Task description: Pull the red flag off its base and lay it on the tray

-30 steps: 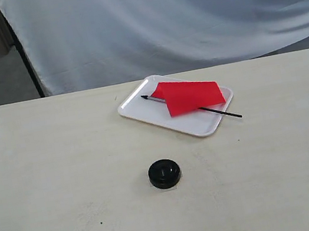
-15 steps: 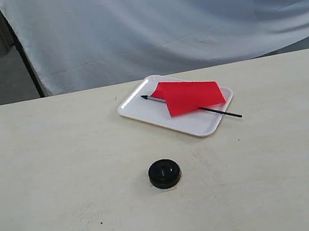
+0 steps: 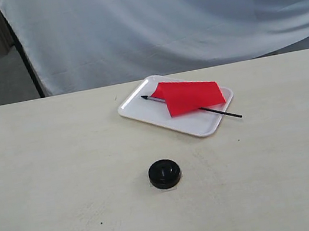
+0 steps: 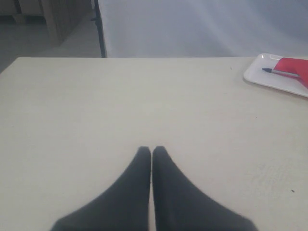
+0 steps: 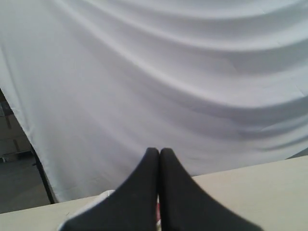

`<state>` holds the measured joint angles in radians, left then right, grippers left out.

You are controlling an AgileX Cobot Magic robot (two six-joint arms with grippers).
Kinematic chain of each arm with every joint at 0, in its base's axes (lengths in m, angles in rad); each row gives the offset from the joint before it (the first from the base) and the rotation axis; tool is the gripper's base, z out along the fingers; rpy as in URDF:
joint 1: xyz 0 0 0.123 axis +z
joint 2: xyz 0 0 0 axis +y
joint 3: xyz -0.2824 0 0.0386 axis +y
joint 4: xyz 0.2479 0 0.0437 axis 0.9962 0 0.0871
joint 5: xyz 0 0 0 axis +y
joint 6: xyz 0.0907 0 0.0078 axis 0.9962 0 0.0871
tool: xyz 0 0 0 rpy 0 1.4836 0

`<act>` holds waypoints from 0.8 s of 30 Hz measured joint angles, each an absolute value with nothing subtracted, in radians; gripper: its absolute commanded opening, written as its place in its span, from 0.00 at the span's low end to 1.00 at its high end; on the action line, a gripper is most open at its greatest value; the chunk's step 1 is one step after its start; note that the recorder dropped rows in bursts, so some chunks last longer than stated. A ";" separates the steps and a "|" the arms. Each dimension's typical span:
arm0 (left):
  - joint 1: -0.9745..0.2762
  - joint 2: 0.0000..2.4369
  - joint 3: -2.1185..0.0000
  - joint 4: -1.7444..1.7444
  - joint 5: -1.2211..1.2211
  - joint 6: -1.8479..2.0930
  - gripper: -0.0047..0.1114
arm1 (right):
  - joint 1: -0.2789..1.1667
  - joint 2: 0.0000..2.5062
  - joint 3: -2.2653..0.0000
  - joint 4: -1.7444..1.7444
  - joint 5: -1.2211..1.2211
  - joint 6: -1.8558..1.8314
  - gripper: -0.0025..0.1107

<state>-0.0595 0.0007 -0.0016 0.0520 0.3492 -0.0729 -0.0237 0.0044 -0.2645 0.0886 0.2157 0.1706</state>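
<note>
- The red flag was found laid flat on the tray, with its cloth spread over the tray's middle and right part in the exterior view.
- Its thin black pole was set on a diagonal. The pointed tip was kept inside the tray toward the left, and the other end was carried over the right rim and out above the table.
- The base was seen flat on the table, nearer the camera than the tray. It was well apart from both the tray and the flag.
- The left gripper was held above bare tabletop. Its fingers were pressed together with only a hairline slit between them, and nothing was gripped. The tray and flag were seen well away from it.
- The right gripper was likewise closed tip to tip, with nothing caught between the fingers. It was pointed toward the white cloth hung behind the table, with a strip of tabletop seen beneath.
</note>
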 measured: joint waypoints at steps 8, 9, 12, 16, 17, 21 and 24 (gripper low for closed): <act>-0.060 0.001 -0.002 0.052 0.349 -0.073 0.05 | -0.024 0.004 -0.007 0.082 0.046 0.051 0.02; -0.060 0.001 -0.002 0.052 0.349 -0.073 0.05 | -0.024 0.004 -0.003 0.082 0.066 0.049 0.02; -0.060 0.001 -0.002 0.052 0.349 -0.073 0.05 | -0.024 0.004 -0.003 0.082 0.134 0.045 0.02; -0.060 0.001 -0.002 0.052 0.349 -0.073 0.05 | -0.024 0.004 -0.003 0.084 0.140 0.045 0.02; -0.060 0.001 -0.002 0.052 0.349 -0.073 0.05 | -0.024 0.004 -0.003 0.084 0.142 0.045 0.02; -0.060 0.001 -0.002 0.052 0.349 -0.073 0.05 | -0.024 0.004 -0.003 0.084 0.161 0.039 0.02; -0.060 0.001 -0.002 0.052 0.349 -0.073 0.05 | -0.024 0.004 -0.003 0.084 0.166 0.037 0.02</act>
<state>-0.0595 0.0007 -0.0016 0.0520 0.3492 -0.0729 -0.0237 0.0044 -0.0028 0.0840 0.1664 0.0372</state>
